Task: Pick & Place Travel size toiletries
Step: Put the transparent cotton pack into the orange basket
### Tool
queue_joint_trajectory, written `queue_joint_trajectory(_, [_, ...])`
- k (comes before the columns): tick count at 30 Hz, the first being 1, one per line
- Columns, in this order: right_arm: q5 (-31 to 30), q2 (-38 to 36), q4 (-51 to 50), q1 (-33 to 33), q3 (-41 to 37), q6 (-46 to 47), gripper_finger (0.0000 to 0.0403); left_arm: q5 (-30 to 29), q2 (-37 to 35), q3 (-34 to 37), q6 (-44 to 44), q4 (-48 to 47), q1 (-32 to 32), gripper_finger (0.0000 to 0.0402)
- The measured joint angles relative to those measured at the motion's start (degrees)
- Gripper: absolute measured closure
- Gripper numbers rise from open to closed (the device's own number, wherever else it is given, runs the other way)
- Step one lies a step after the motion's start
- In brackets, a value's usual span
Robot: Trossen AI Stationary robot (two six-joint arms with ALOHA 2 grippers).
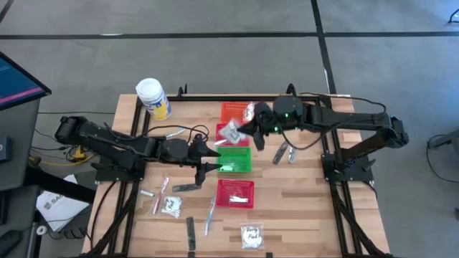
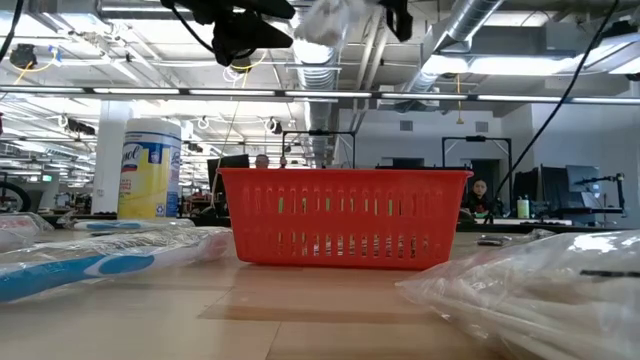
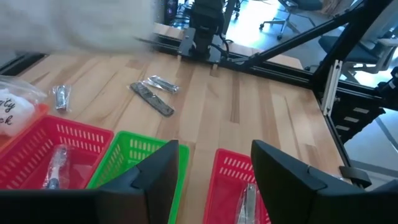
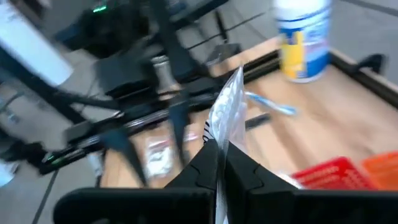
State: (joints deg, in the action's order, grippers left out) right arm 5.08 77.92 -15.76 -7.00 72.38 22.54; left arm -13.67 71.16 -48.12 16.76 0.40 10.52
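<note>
You're looking at a crowded wooden table (image 1: 301,208): mesh baskets in a row down the middle, orange (image 1: 231,111), red (image 1: 224,132), green (image 1: 235,160), red again (image 1: 235,192), with a white jar (image 1: 153,98) standing at the back corner. Your right gripper (image 4: 219,148) is hanging over the far baskets, fingers pinched together on a crinkly clear sachet (image 4: 227,107). Your left gripper (image 3: 214,163) is sitting over the green basket, fingers apart and empty. More sachets (image 1: 252,234), toothbrushes (image 1: 210,216) and dark strips (image 1: 191,233) are lying scattered near the front edge
</note>
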Motion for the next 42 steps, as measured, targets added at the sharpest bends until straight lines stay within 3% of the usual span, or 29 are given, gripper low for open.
queue_joint_trajectory(4, [0.08, 0.01, -0.36, -5.17, 0.0, 7.05, 0.0402, -0.02, 0.0, 0.0, -0.26, 0.02, 0.0, 0.021])
queue_joint_trajectory(8, [3.85, 0.05, -0.55, -11.5, 0.0, 14.32, 0.0402, -0.02, -0.02, 0.0, -0.33, 0.02, 0.0, 0.021])
queue_joint_trajectory(16, [3.54, 0.31, -0.66, -21.65, 0.0, 17.97, 0.0402, -0.01, -0.02, 0.0, -0.4, 0.0, 0.0, 0.0212])
queue_joint_trajectory(24, [2.85, 10.37, -2.37, -25.17, -0.01, 19.59, 0.0403, 0.0, -0.02, 0.0, -0.02, -0.5, 0.0, 0.0215])
queue_joint_trajectory(29, [2.92, 16.25, 4.05, -26.32, 0.02, 21.03, 0.0403, 0.0, -0.02, 0.0, 0.12, -0.48, 0.0, 0.0215])
queue_joint_trajectory(34, [-3.45, 19.89, 6.08, -26.15, 0.0, 24.05, 0.0403, -0.01, -0.02, 0.0, 0.09, -0.44, 0.01, 0.0215])
queue_joint_trajectory(42, [-20.1, 20.34, 2.87, -21.19, 0.02, 26.91, 0.0403, 0.0, -0.02, 0.0, 0.09, -0.34, 0.02, 0.0215])
